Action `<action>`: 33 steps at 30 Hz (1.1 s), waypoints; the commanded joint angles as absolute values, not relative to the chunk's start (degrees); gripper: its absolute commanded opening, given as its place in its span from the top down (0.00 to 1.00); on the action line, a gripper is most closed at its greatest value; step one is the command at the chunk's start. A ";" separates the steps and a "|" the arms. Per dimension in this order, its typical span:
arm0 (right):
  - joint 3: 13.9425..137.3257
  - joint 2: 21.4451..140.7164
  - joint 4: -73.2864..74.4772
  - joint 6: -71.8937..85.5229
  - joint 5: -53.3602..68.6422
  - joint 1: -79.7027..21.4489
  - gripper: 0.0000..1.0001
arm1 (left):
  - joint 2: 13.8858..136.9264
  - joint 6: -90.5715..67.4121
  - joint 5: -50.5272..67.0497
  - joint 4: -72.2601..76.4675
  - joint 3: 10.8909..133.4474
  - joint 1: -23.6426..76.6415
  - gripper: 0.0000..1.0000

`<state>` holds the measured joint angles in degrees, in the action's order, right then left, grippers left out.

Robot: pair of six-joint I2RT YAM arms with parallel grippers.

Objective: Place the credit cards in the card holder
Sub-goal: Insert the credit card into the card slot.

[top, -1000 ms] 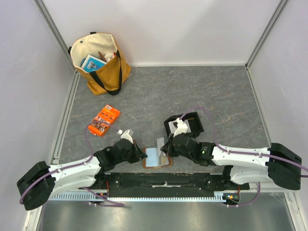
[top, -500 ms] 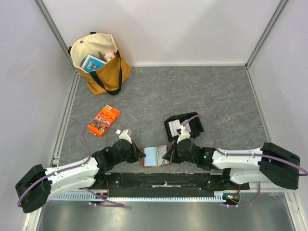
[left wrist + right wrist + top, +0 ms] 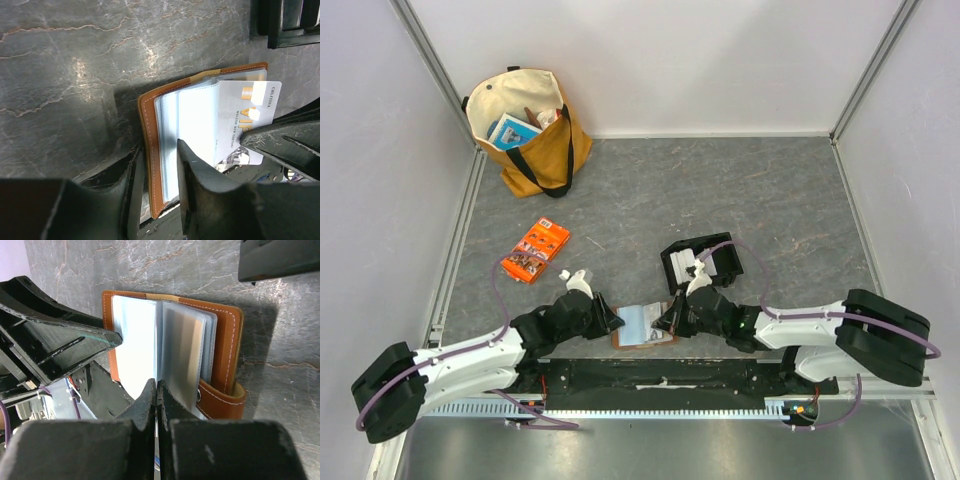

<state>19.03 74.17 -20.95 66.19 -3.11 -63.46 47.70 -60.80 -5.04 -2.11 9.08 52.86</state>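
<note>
Sliding card into card holder, right jaws pinching it, left jaws parted astride holder's edge; needs pushing deeper next

Grey marbled tabletop enclosed by pale walls.

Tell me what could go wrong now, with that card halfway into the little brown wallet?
1. The white plastic VIP card appears only partly inside a clear sleeve of the brown leather folding card holder, pinched by the right end effector; it may catch and bend, or slip out.
2. The left end effector stands open around the holder's edge, so nothing clamps it; a push could slide the holder across the grey marbled table.
</note>
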 commanded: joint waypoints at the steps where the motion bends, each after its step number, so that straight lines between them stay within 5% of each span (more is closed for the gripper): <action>1: 18.20 76.90 -27.68 67.76 -0.18 -62.49 1.00 | 46.50 -59.59 -7.91 -5.27 8.35 53.00 0.61; 11: 17.40 81.38 -34.45 69.52 5.71 -60.91 1.00 | 46.23 -59.85 -8.26 -5.71 7.73 53.00 0.98; 15: 17.58 83.58 -36.38 70.05 7.29 -60.56 1.00 | 47.37 -59.59 -8.96 -6.41 8.26 52.91 0.98; 21: 17.31 85.69 -38.76 70.84 8.00 -60.20 1.00 | 46.67 -59.59 -9.58 -9.22 9.05 53.00 0.52; 25: 17.22 84.11 -36.04 70.66 6.24 -60.03 1.00 | 44.04 -60.55 -10.02 -10.46 8.18 53.00 0.53; 33: 18.81 82.80 -27.61 69.52 3.52 -60.03 1.00 | 42.18 -61.61 -9.67 -9.40 6.50 53.08 0.82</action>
<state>18.26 84.14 -35.55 67.99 4.97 -60.05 41.60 -61.19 -8.08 -7.31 7.40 52.88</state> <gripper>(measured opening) 0.007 0.237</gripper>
